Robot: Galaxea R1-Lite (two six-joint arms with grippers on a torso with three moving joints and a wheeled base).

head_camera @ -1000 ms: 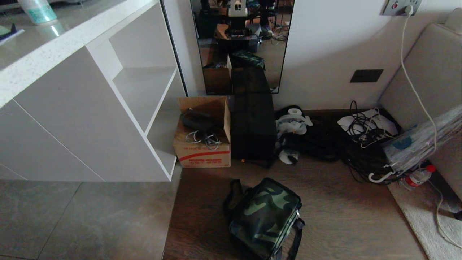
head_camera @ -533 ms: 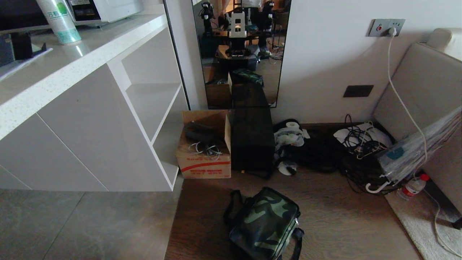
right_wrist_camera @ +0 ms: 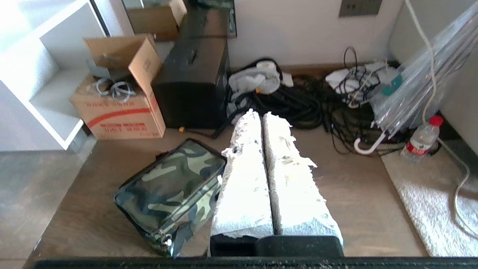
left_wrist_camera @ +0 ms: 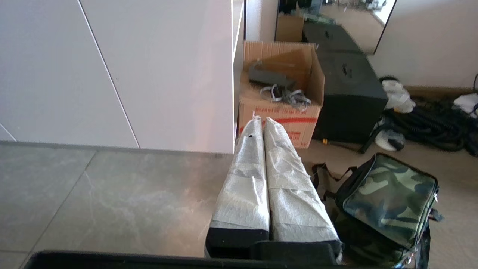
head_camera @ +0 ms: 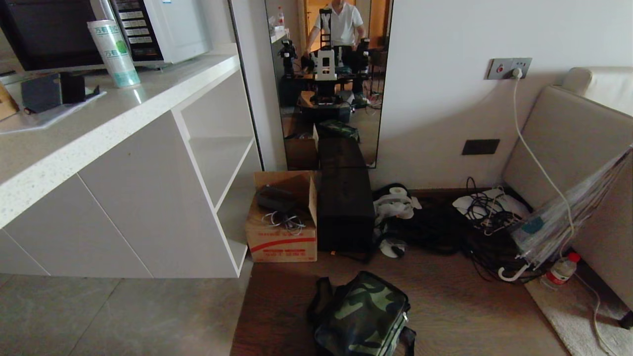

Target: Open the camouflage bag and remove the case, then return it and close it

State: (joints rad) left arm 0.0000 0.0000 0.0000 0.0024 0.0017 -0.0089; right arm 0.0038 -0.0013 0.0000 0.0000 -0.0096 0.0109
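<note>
Bag: the camouflage bag (head_camera: 363,316) lies shut on the floor, lid up, between your two grippers and lower than both; you see it just beside each set of fingers in the wrist views.
Bag axis: its long side runs at a slant, from near you on the left to further off on the right; the zipper side (right_wrist_camera: 192,205) faces your right.
Left gripper: left gripper (left_wrist_camera: 260,121), taped fingers pressed together, holding nothing, above the bag's left.
Right gripper: right gripper (right_wrist_camera: 259,114), fingers likewise closed and empty, above the bag's right.
Floor: brown wood boards (head_camera: 460,306) under the bag, grey tile (head_camera: 123,316) to the left.
Room: beyond the bag you have the tall black box (head_camera: 344,210), a mirror (head_camera: 329,84), tangled cables (head_camera: 474,222) and a white cabinet (head_camera: 148,198).
</note>
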